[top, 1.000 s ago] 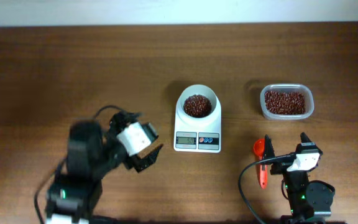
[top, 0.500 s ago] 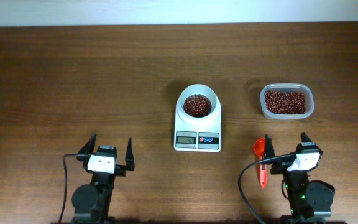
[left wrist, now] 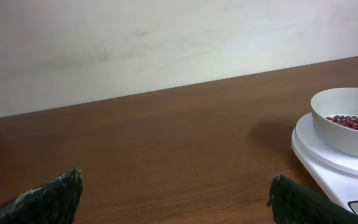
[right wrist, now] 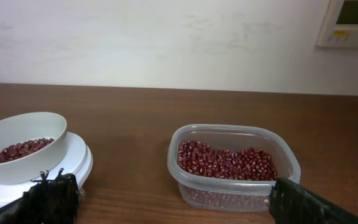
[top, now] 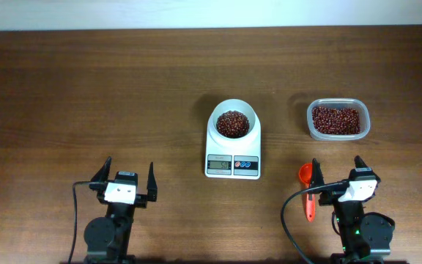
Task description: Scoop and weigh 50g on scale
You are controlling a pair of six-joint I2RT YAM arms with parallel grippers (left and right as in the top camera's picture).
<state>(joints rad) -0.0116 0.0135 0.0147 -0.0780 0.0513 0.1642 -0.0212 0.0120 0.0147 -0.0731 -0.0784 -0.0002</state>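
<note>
The white scale (top: 213, 147) stands mid-table, its round bowl (top: 233, 122) holding red beans. From the left wrist view the scale (left wrist: 328, 163) is at the right edge; the right wrist view has the scale (right wrist: 78, 163) at the left. A red scoop (top: 305, 174) lies flat on the table, right beside my right gripper's left finger. My left gripper (top: 130, 166) (left wrist: 176, 175) rests open at the front left, nothing between its fingers. My right gripper (top: 335, 162) (right wrist: 173, 182) is open at the front right, facing the bean tub and holding nothing.
A clear plastic tub (top: 338, 119) (right wrist: 232, 163) of red beans stands right of the scale. A black cable (top: 290, 213) loops beside the right arm's base, crossing the scoop's handle. A pale wall runs behind the table's far edge, with a wall panel (right wrist: 352, 22) on it.
The left arm swung from a turned, raised pose near the scale back to the front left, facing forward, then stayed still. The right arm, scoop and beans have not moved.
</note>
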